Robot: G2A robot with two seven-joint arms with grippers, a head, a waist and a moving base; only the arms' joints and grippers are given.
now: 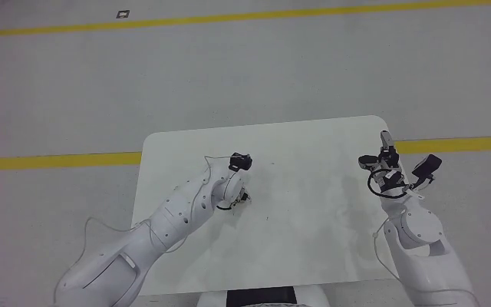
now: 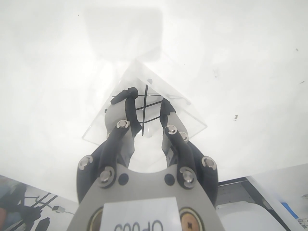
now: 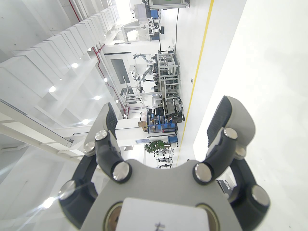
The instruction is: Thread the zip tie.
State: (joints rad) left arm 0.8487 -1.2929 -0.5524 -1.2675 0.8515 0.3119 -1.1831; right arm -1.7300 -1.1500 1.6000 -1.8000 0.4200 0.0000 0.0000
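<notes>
Zip ties (image 2: 145, 102), thin and black, lie crossed over one another in a shallow clear tray (image 2: 187, 118) that sits on the white bench (image 1: 307, 245). In the top view this spot is left of the bench's middle, under the left arm's wrist. The left gripper (image 2: 148, 98) points down into the tray with its dark-tipped fingers (image 2: 131, 106) parted, one on either side of the crossed ties. Several of the strands run across the gap between the fingers; whether the tips touch any of them cannot be told. From above, the left gripper (image 1: 239, 197) sits low, close to the bench surface. The right gripper (image 3: 167, 109) is at the bench's right edge, well apart from the tray, spread wide with nothing between its ribbed pads (image 3: 220, 117) and aimed out toward the room. In the top view the right gripper (image 1: 377, 152) sits just inside that edge, near the far right corner
</notes>
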